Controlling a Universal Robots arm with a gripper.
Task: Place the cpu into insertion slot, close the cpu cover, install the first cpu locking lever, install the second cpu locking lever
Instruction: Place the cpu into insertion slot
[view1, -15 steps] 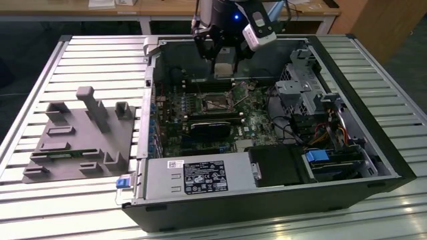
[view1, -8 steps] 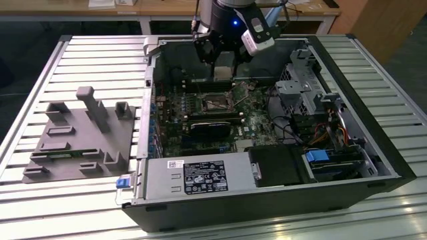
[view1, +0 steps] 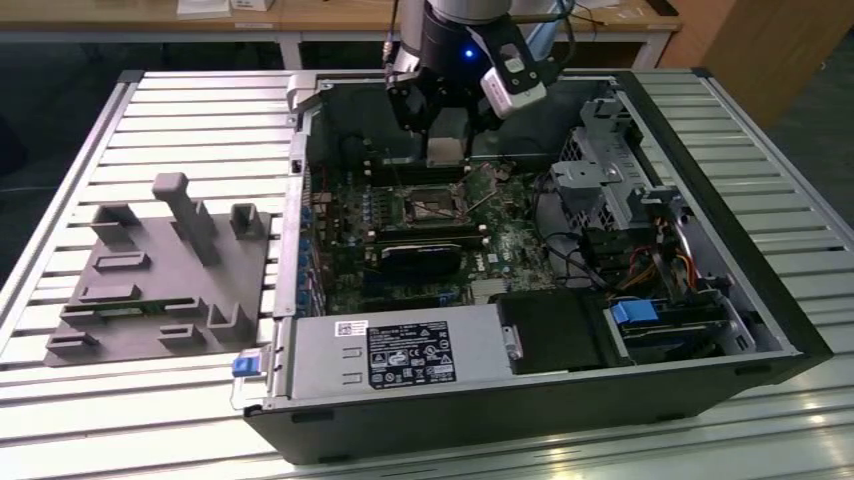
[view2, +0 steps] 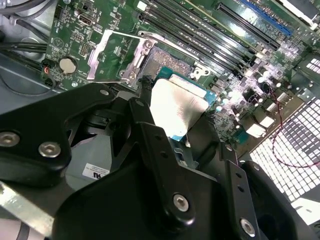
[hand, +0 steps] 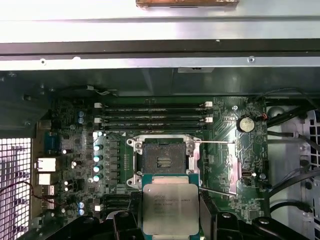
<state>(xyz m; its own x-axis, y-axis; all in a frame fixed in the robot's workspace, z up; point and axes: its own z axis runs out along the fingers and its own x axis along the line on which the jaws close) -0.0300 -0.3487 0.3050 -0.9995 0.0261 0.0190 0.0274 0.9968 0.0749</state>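
While the pincer (hand: 170, 222) grips the cpu (hand: 169, 200) by its edges, it hangs just beside the bare insertion slot (hand: 162, 161); the cpu cover (view2: 112, 55) lies open.

Glare whitens the cpu (view2: 177, 107); shadow darkens the computer case (view1: 534, 415).

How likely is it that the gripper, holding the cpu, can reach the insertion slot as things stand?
Likely yes. The gripper holds the cpu near the insertion slot. The cpu cover is swung open to one side, and nothing lies over the slot.
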